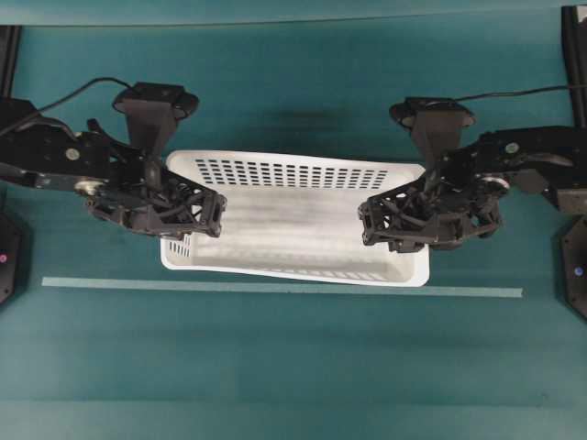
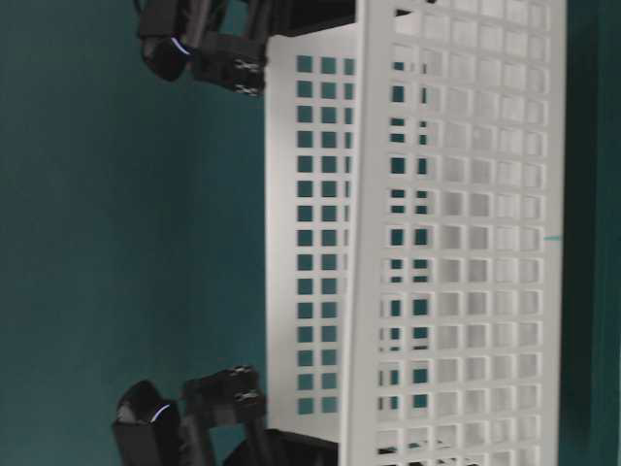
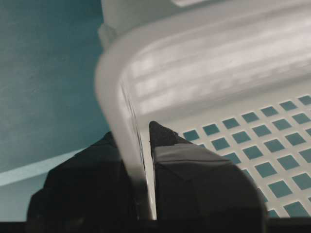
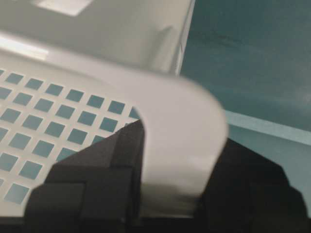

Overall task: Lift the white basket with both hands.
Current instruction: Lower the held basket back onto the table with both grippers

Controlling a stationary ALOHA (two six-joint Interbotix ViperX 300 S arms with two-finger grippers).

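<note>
The white basket (image 1: 293,272) lies crosswise at mid-table, its slotted far wall facing the overhead camera. My left gripper (image 1: 215,213) is shut on the rim of the basket's left short end. In the left wrist view that rim (image 3: 127,145) runs between the fingers (image 3: 194,179), one inside the wall and one outside. My right gripper (image 1: 367,225) is shut on the right short end. Its fingers (image 4: 97,179) clamp the rolled rim (image 4: 180,131) from both sides. The basket (image 2: 446,243) takes up the middle and right of the table-level view. I cannot tell whether it is off the table.
A pale tape strip (image 1: 275,288) runs across the teal table (image 1: 293,367) just in front of the basket. Black arm bases (image 1: 573,275) stand at the table's left and right edges, with cables trailing behind the arms.
</note>
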